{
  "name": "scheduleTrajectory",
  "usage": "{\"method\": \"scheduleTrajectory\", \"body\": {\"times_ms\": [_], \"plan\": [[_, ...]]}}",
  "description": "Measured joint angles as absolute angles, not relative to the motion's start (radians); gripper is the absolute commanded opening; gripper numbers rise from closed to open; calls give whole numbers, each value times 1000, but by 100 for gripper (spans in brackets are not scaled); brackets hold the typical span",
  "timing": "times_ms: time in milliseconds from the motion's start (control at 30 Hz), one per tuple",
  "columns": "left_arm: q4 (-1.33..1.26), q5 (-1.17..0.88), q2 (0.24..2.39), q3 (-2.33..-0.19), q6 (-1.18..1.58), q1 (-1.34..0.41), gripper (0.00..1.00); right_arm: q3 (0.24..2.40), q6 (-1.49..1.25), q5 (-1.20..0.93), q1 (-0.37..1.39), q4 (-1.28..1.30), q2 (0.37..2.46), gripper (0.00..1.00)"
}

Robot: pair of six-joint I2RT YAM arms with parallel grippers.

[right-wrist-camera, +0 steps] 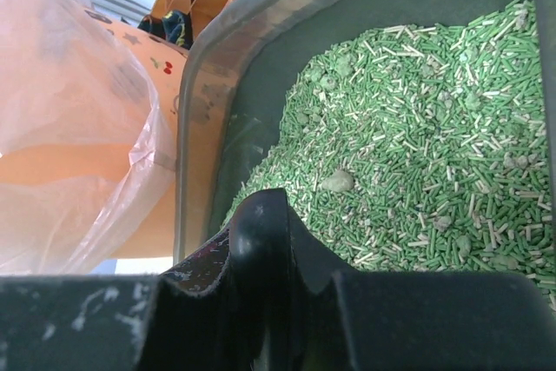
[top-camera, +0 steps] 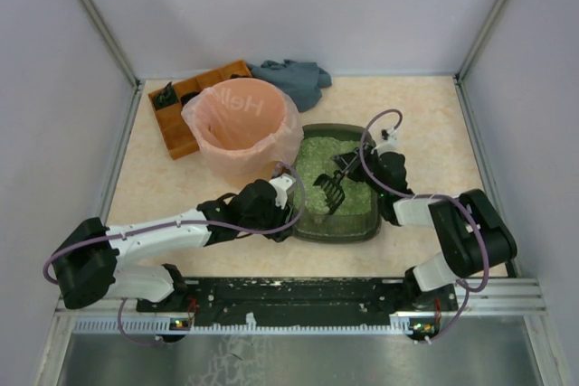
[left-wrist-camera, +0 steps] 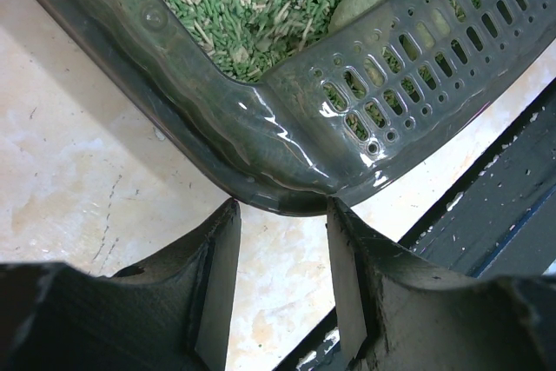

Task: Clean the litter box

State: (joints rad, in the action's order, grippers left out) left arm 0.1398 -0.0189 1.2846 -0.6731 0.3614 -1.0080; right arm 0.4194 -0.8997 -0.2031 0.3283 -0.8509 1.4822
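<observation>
My left pincer (left-wrist-camera: 282, 215) sits nearest, fingers part shut. Bare table (left-wrist-camera: 87, 171) shows through the gap. At the tips is the near-left corner of the litter box (left-wrist-camera: 261, 145), touching them or all but; I cannot tell which. The box lies mid-table, just right of the pink-bagged bin (top-camera: 240, 124). Along its near side runs a slotted ledge (left-wrist-camera: 408, 67), and past that lie the green granules (right-wrist-camera: 408, 128). My right pincer (top-camera: 366, 164) reaches in from the right, clenched on the handle of a dark scoop (top-camera: 333, 185) whose tines hang over the litter.

By my reckoning the job is far from finished: several pale clumps (right-wrist-camera: 337, 182) lie among the granules, so scooping and tipping into the bin are left. Whether anything has gone into the bag I cannot make out.

In my right wrist view a dark bulk fills the foreground and covers my own fingers and the scoop's head — whether it carries a load I cannot say. At the far left, the orange tray (top-camera: 185, 101) holds dark items too small to name, with a blue-grey cloth (top-camera: 294, 79) beside it.
</observation>
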Motion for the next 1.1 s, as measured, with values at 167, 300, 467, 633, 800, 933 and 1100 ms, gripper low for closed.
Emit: {"method": "scheduleTrajectory", "body": {"times_ms": [167,300,467,633,800,933,1100], "plan": [[140,-19,1285,-673,360,-1008,49,427,-899,-192,317,-821,1472,0],[140,-19,1285,-673,360,-1008,49,427,-898,-176,299,-789,1448,0],[140,-19,1284,-673,360,-1008,49,427,-902,-150,275,-739,1416,0],[140,-19,1284,-673,360,-1008,49,426,-920,-110,263,-698,1384,0],[140,-19,1284,-673,360,-1008,49,403,-970,-73,254,-697,1355,0],[140,-19,1284,-673,360,-1008,49,376,-1016,-51,248,-714,1349,0],[140,-19,1284,-673,360,-1008,48,360,-1050,-39,241,-733,1342,0]]}}
